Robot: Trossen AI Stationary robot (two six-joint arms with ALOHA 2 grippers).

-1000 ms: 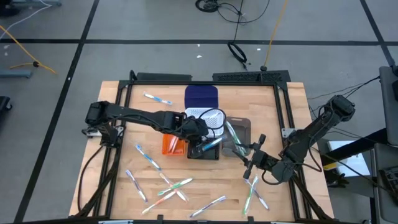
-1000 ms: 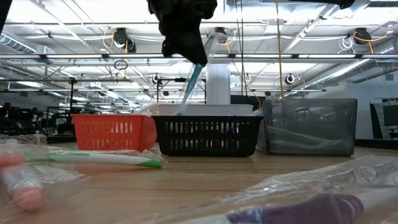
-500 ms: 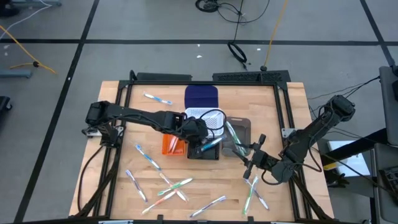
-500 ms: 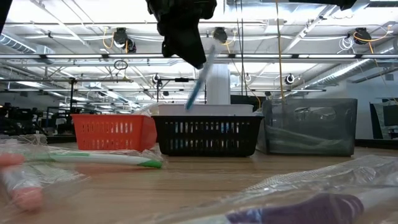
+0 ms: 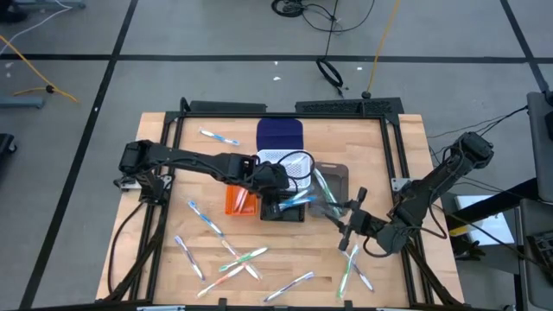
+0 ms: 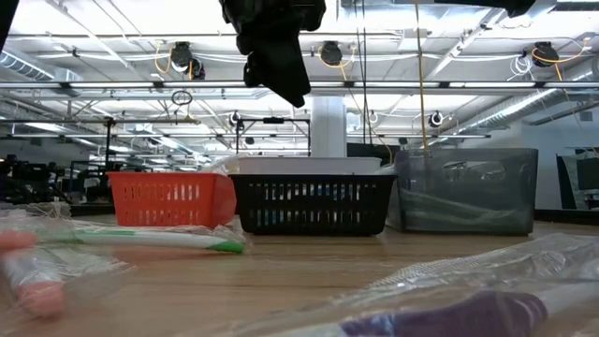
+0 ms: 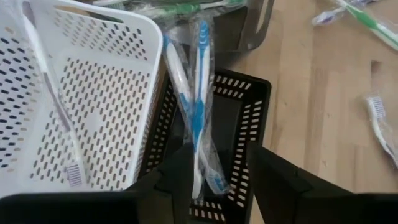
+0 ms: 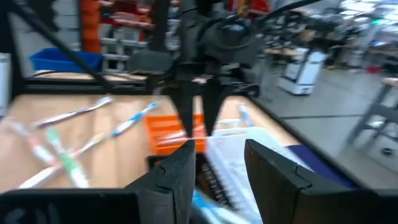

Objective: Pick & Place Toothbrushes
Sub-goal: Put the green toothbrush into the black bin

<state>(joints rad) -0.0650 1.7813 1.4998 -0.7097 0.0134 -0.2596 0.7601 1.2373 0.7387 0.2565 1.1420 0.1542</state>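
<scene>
Left pincer (image 7: 217, 168) released above black bin (image 7: 245, 118); blue toothbrush (image 7: 200, 106) apparently inside.

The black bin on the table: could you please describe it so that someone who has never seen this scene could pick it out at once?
Start at the wooden table and go to the cluster of small bins at its middle. The black bin is the dark slotted one directly under the left gripper, between the orange bin and the grey bin. It alone is black, with a blue toothbrush lying in it.

A dark gripper (image 6: 274, 67) hangs at twelve o'clock above the black slotted plastic basket (image 6: 312, 204), orange mesh basket (image 6: 168, 198) at its nine o'clock.
</scene>
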